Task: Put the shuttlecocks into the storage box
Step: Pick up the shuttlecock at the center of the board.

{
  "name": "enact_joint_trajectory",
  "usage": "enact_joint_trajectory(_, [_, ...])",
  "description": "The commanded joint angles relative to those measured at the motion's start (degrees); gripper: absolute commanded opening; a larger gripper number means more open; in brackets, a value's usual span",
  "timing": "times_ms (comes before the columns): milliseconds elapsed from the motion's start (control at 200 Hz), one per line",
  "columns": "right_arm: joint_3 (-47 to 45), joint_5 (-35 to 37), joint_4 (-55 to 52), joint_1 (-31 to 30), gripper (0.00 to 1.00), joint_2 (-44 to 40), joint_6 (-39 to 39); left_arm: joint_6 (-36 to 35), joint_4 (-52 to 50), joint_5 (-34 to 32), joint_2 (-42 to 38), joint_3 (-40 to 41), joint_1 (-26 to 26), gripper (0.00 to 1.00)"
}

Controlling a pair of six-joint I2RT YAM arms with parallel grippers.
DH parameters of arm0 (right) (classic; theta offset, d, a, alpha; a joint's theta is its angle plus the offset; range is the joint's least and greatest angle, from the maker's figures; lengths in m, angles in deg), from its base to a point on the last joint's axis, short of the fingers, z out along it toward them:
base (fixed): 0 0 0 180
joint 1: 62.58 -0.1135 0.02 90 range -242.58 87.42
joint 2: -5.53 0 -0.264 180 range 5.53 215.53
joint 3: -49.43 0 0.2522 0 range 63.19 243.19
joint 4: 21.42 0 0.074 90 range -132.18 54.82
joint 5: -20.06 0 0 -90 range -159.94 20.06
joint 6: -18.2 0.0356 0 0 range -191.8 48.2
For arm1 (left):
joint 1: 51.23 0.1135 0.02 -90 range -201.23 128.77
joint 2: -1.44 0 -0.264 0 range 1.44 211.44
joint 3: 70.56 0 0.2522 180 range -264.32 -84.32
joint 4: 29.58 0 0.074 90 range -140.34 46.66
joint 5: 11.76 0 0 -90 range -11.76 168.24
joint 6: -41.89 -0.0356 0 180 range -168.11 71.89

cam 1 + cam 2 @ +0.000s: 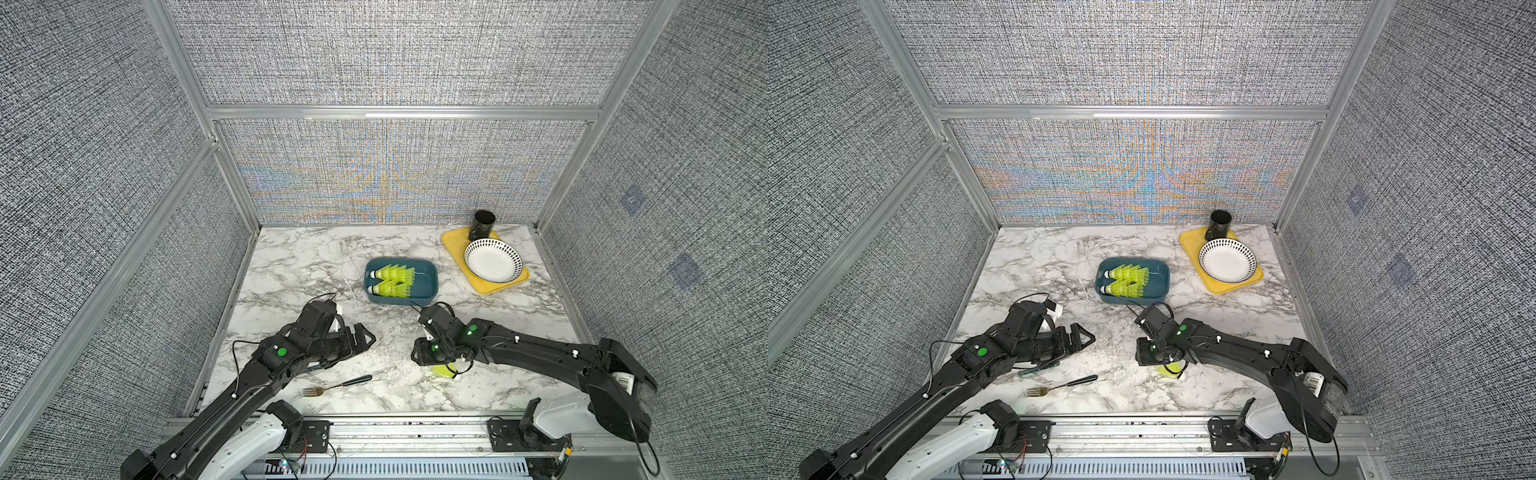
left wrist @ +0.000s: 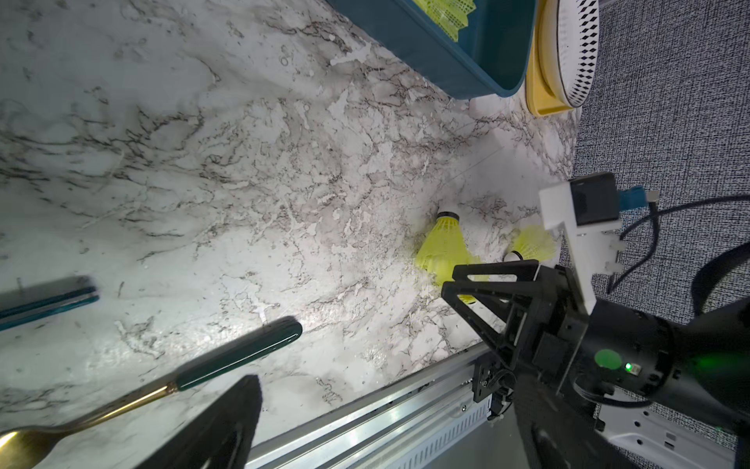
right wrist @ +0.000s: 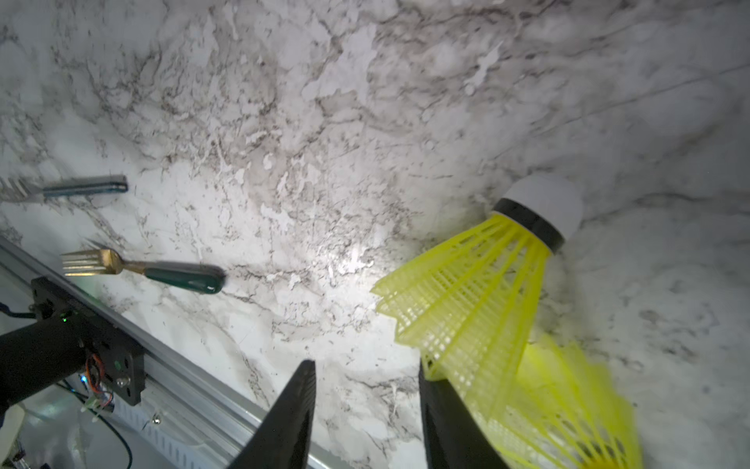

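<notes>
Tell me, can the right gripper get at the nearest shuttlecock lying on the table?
Probably yes: the right gripper stands open just beside the shuttlecock, nothing lies between them, though it is outside the jaws.

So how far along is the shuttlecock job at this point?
Mostly done: two nested rows of shuttlecocks lie in the storage box. Nothing is held; the right gripper hangs open beside two loose shuttlecocks on the table. Those two visibly remain.

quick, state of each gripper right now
left gripper: open, empty
right gripper: partly open, nothing between the jaws; a shuttlecock lies beside it
</notes>
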Motion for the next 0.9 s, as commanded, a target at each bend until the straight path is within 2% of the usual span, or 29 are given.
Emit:
enact_joint_trajectory(0, [-0.02,-0.52,1.32,2.45,0.44,0.20,-0.35,-0.12,1.89,0.64,1.21,-0.82,0.08,1.00])
enact_joint_trajectory(340, [-4.00,-1.62,4.61,10.79,0.44,-3.39,3.31,-0.12,4.88,1.19,4.65,-1.84,0.08,1.00])
enact_joint_trajectory(550, [-7.04,-5.18,9.37,17.26,0.43,-4.05,5.75,-0.38,7.13,2.67,7.30,-2.08,0.08,1.00])
enact_joint_trajectory(631, [-7.06,-5.60,10.49,18.86,0.40,-3.77,6.37,-0.56,8.02,3.37,8.37,-2.08,0.08,1.00])
enact_joint_trajectory(896, [-8.10,-7.26,13.24,22.60,0.20,-2.30,7.27,-0.49,9.15,3.53,9.65,-2.65,0.00,1.00])
